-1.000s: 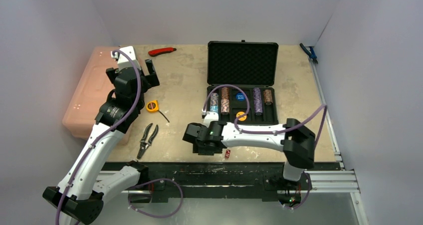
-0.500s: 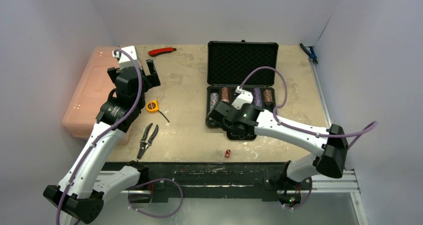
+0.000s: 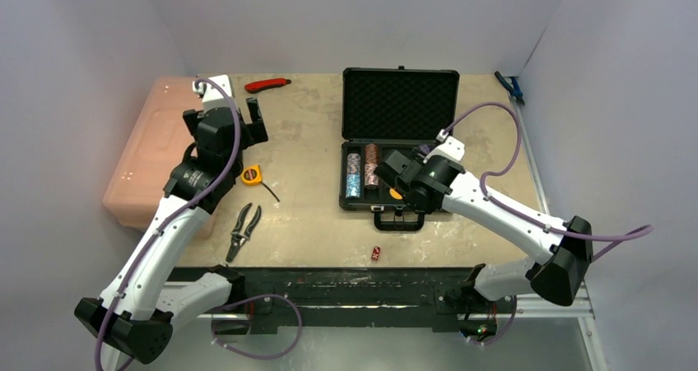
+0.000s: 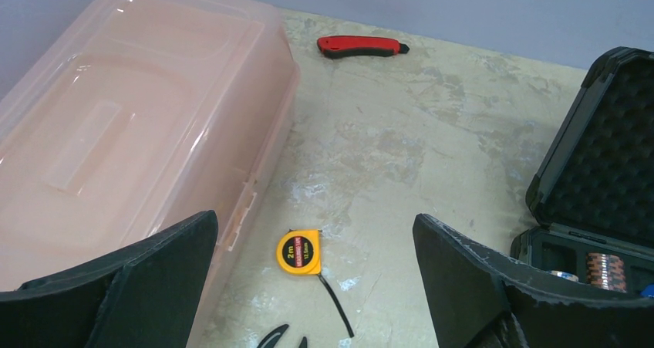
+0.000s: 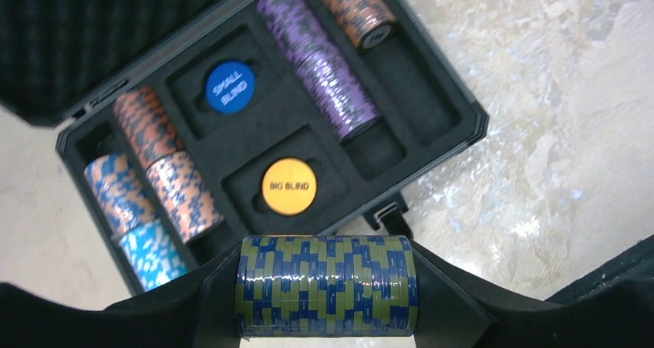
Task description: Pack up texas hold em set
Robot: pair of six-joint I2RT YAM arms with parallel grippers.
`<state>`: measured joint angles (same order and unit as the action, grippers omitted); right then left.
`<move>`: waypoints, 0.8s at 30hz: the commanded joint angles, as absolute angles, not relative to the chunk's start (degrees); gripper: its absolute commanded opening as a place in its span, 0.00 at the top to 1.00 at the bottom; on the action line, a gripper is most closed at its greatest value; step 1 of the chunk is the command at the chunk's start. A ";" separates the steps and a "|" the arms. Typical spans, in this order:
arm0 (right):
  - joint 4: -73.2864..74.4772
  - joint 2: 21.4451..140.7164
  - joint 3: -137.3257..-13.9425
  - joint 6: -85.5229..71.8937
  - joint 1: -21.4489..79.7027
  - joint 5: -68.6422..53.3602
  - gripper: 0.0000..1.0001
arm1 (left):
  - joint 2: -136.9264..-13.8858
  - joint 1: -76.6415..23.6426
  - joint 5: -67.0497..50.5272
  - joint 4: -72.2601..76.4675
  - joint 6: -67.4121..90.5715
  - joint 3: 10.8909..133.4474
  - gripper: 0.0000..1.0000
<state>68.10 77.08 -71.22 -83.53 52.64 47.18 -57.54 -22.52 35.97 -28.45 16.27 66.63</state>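
Grasping a green-and-blue chip stack (image 5: 328, 282) sideways, the right end effector (image 5: 328, 300) is hovering over the open case (image 3: 400, 106) at its near edge, probably aiming for a free slot, while the left end effector (image 4: 315, 221) is hanging released, well left of the case.

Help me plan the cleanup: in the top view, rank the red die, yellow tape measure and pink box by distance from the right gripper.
From the right gripper, holding a chip stack:
1. The red die, at the near edge of the table.
2. The yellow tape measure, left of the case.
3. The pink box, far left.
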 commanded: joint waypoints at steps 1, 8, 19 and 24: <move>69.08 75.87 -73.10 -85.33 49.59 53.06 1.00 | -58.54 -22.24 35.17 -27.92 15.92 67.65 0.02; 73.76 78.12 -75.39 -89.97 43.83 52.86 1.00 | -59.60 -22.24 35.07 -28.39 15.90 68.02 0.02; 67.21 77.05 -69.55 -88.32 30.94 44.60 1.00 | -59.35 -22.21 35.07 -28.37 15.73 68.04 0.02; 59.66 77.43 -65.60 -84.33 25.85 38.34 1.00 | -59.15 -22.21 34.98 -28.39 15.74 68.03 0.02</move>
